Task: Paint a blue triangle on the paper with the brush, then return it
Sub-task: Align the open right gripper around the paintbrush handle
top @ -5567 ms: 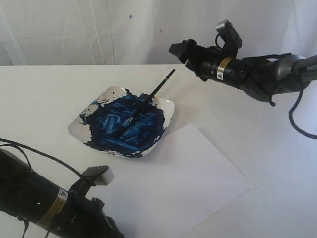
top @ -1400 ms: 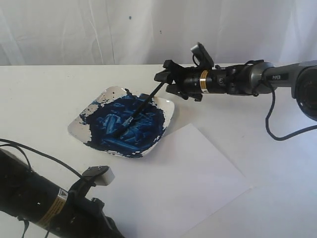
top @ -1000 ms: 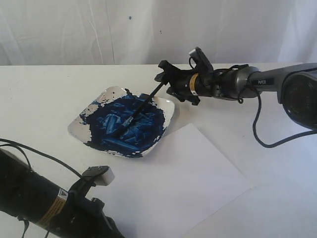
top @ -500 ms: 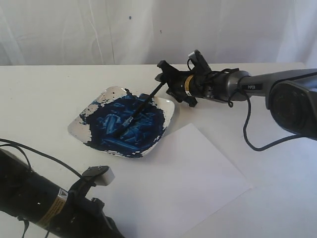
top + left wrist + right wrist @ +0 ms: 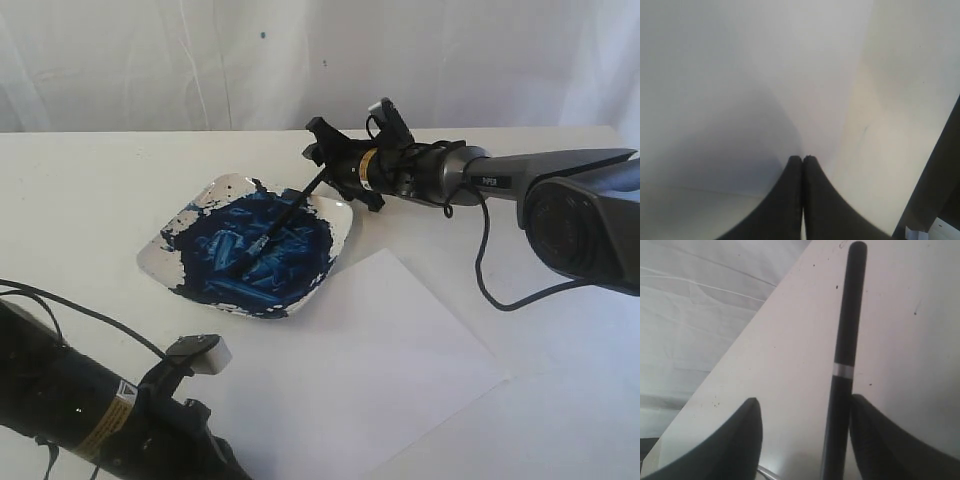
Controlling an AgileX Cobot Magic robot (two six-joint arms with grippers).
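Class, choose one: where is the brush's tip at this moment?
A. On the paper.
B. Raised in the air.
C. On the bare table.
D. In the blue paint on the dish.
D: the brush lies with its tip in the blue paint on the dish.

2 black-and-grey arms [image 5: 470, 178], each with a gold band [image 5: 368, 167], trailing black cables [image 5: 484, 262].

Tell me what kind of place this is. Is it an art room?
Probably a robot lab set up for painting, not an art room: a robot arm reaches over a white table, with a dish of blue paint, a brush and plain paper.
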